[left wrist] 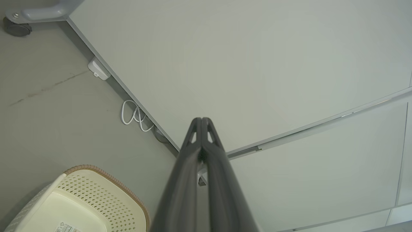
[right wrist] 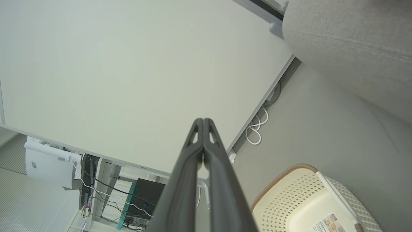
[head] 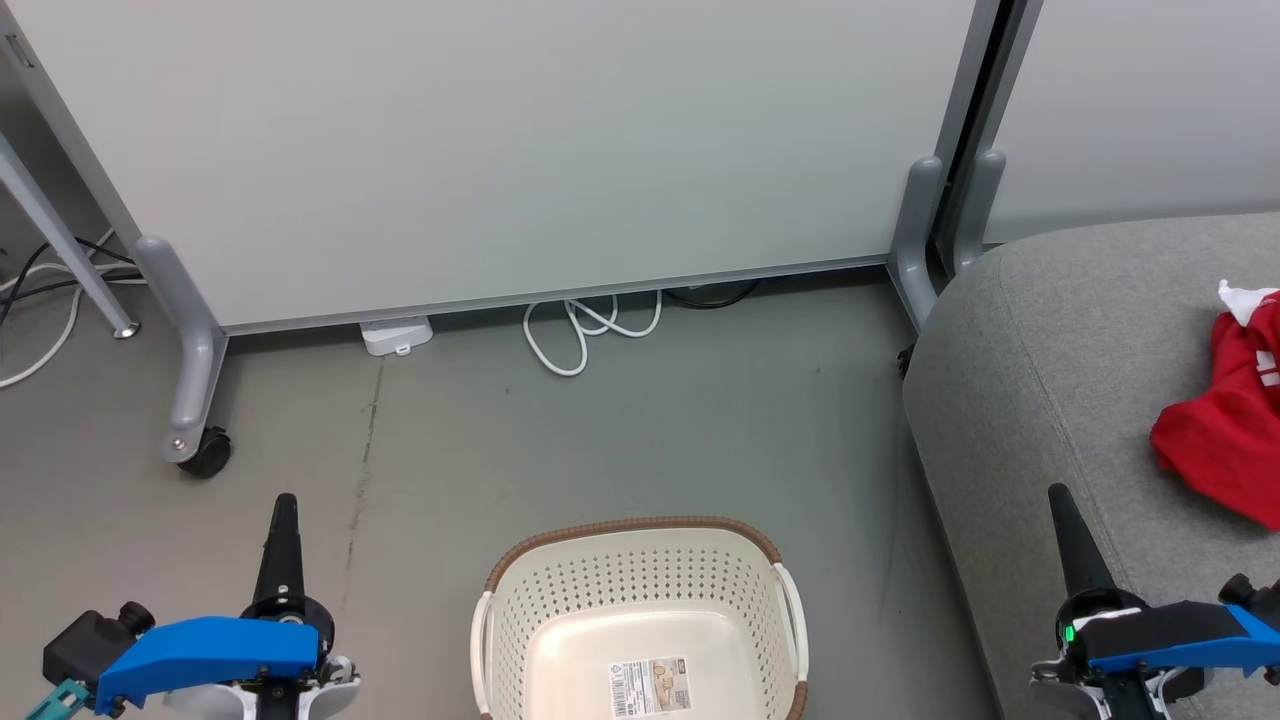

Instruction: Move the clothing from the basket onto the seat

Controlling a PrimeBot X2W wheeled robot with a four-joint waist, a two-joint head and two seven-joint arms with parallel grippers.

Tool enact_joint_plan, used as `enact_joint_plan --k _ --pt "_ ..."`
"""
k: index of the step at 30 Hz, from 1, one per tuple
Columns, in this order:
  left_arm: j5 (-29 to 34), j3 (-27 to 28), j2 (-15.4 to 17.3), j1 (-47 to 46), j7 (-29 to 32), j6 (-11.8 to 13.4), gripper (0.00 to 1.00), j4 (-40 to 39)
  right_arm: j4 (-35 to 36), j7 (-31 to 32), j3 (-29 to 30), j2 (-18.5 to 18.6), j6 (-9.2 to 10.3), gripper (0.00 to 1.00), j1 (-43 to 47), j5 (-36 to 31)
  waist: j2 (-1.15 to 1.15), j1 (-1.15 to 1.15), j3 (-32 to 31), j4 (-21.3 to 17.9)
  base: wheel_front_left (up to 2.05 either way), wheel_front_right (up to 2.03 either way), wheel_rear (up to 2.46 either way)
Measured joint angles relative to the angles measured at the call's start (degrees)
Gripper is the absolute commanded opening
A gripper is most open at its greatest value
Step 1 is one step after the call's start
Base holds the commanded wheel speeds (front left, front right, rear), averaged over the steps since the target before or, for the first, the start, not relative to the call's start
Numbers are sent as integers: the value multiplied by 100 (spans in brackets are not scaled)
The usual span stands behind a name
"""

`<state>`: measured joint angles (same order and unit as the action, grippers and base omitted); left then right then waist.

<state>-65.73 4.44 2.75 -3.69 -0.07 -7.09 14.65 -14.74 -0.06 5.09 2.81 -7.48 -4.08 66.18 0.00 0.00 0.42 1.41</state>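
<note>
The clothing (head: 1225, 440) (red, bunched) lies on the seat (head: 1040, 380), right of the right gripper (head: 1058, 495) and cut off by the picture's edge. The seat's rounded edge runs just left of those fingers. The basket (head: 640, 527) stands between both grippers, its base bare. Open floor (head: 600, 450) spreads beyond the left gripper (head: 284, 505) to the panel (head: 500, 150). Both finger pairs are pressed together, gripping nothing.

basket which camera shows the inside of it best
The head view: it looks down into the basket, showing the brown rim, both white handles and the barcode label on its bare base. The left wrist view catches one end at its lower left; the right wrist view one end at its lower right.
</note>
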Motion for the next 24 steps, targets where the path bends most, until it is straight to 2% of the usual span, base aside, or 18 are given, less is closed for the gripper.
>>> enact_joint_plan --k 24 --pt "-1271 89 2 -103 312 -2 0 -22 32 311 70 0 0 0 -101 1239 0 0 -10 -60 0 0 0"
